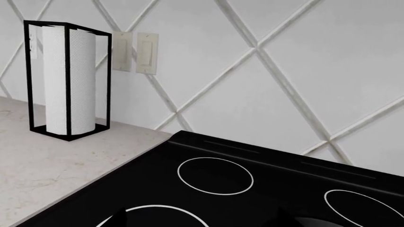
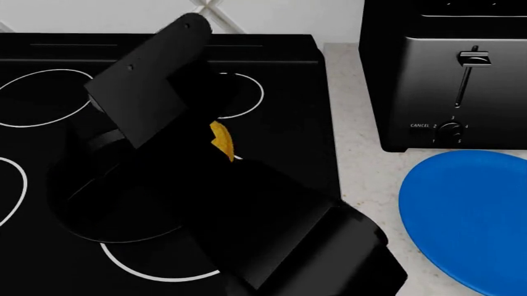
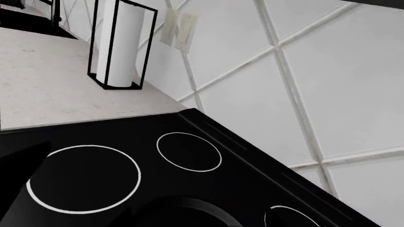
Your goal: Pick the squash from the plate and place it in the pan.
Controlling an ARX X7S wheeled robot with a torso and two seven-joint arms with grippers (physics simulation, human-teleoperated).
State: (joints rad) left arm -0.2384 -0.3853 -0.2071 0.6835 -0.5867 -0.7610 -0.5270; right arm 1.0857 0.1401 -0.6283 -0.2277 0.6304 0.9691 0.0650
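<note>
right arm (image 2: pixel 247 203) over stovetop (image 2: pixel 280 61), gripper hidden, jaw state can't tell | squash (image 2: pixel 221 140) sliver showing beside arm, above pan (image 2: pixel 99 216) far rim | plate (image 2: pixel 469 216) off to arm's right, on counter | toaster (image 2: pixel 445 74) beyond plate | left gripper not visible

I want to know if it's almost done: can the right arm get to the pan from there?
Probably yes. The right arm already stretches over the pan on the stove, with a bit of squash showing beside it and nothing seen between them.
</note>
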